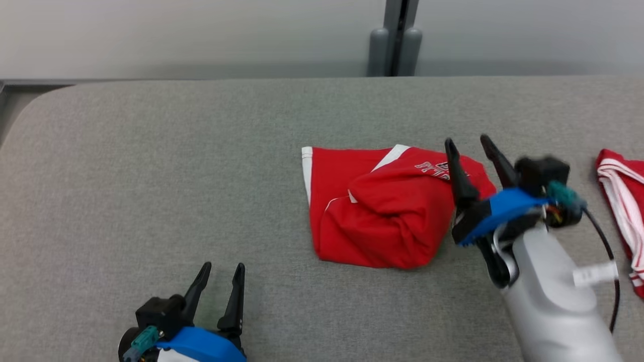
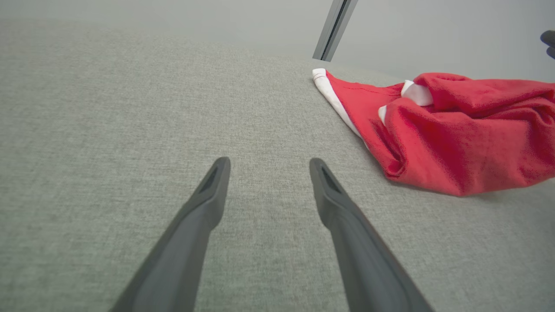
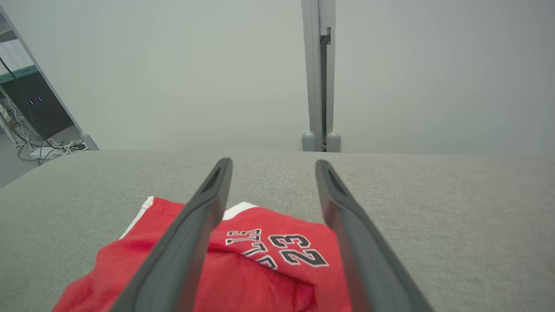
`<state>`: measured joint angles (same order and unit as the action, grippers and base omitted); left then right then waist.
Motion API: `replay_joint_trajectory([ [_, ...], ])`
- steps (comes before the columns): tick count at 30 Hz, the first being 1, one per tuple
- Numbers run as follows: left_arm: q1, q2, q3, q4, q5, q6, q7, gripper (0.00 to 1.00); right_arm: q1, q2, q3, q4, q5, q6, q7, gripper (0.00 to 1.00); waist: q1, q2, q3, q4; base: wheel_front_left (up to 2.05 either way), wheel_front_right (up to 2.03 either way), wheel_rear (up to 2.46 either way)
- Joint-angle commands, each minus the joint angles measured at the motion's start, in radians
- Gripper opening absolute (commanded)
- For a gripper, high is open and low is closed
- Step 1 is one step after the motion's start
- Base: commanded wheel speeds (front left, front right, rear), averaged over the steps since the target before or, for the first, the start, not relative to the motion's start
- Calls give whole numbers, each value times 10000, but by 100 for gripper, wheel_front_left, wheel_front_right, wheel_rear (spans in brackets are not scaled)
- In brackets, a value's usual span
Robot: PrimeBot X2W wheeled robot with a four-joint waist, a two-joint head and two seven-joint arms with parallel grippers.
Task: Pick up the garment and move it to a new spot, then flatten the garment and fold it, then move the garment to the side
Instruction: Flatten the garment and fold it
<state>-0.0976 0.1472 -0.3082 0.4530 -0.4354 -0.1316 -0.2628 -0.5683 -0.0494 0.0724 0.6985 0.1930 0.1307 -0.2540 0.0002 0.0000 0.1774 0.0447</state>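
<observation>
The garment (image 1: 382,206) is a red jersey with white trim and printed lettering, lying in a rumpled bundle at the middle of the grey table (image 1: 151,176). My right gripper (image 1: 467,143) hovers open over its right end, both fingers raised above the cloth and holding nothing. In the right wrist view the garment (image 3: 264,255) lies below and between the spread fingers (image 3: 190,234), its number print showing. My left gripper (image 1: 223,266) rests open near the front edge, well left of the garment. Its wrist view shows the garment (image 2: 451,130) to the right of the open fingers (image 2: 204,208).
A second red and white striped cloth (image 1: 621,196) lies at the table's right edge. A grey post (image 1: 395,37) stands behind the table against the pale wall. Bare grey surface stretches across the table's left half.
</observation>
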Motion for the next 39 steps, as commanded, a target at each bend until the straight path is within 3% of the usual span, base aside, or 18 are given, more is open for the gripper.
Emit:
replay_joint_trajectory([
  [1, -296, 55, -117, -6, -82, 19, -24, 100, -765, -28, 68, 479, -265, 0, 291, 100, -2, 0, 439, 430, 0, 0, 0],
  [5, -621, 117, -296, -11, -229, 19, -24, 100, -1935, -29, 13, 1342, -794, 0, 858, 100, -2, 0, 751, 763, 0, 0, 0],
  [11, -1051, 102, -463, 39, -529, 19, -24, 100, -3338, -31, -904, 3043, -2296, 0, 2405, 100, -2, 0, 1192, 1329, 0, 0, 0],
  [16, -1118, 125, -472, 88, -687, 19, -24, 100, -3111, -32, -1583, 3926, -3165, 0, 3275, 100, -2, 0, 1341, 1516, 0, 0, 0],
  [20, -1021, 183, -412, 64, -736, 19, -24, 100, -2537, -41, -1527, 4310, -3363, -1, 3088, 100, -2, 0, 1351, 1451, 0, 0, 0],
  [21, -1008, 205, -397, 22, -735, 19, -24, 100, -2409, -41, -1507, 4353, -3354, -1, 2920, 81, -2, 0, 1344, 1415, 0, 0, 0],
  [22, -1013, 212, -389, -16, -718, 19, -24, 100, -2338, -49, -1495, 4355, -3300, -3, 2724, 36, -2, 0, 1341, 1381, 0, 0, 0],
  [24, -1056, 208, -401, -97, -680, 19, -24, 100, -2261, -50, -1391, 4286, -3260, -3, 2242, 0, -2, 0, 1329, 1310, 0, 0, 0],
  [33, -953, 90, -455, -248, -631, 19, -24, 100, -2683, -27, -1106, 3324, -2869, -1, 8, 0, -2, 0, 897, 1267, 0, 0, 0],
  [36, -779, 67, -494, -162, -627, 19, -24, 100, -2833, -22, -229, 2525, -1908, -1, -109, 0, -2, 0, 584, 1360, 0, 0, 0],
  [39, -618, 41, -483, -72, -588, 19, -24, 100, -2679, -22, 1091, 863, -770, 0, -116, 0, -2, 0, 273, 1442, 0, 0, 0],
])
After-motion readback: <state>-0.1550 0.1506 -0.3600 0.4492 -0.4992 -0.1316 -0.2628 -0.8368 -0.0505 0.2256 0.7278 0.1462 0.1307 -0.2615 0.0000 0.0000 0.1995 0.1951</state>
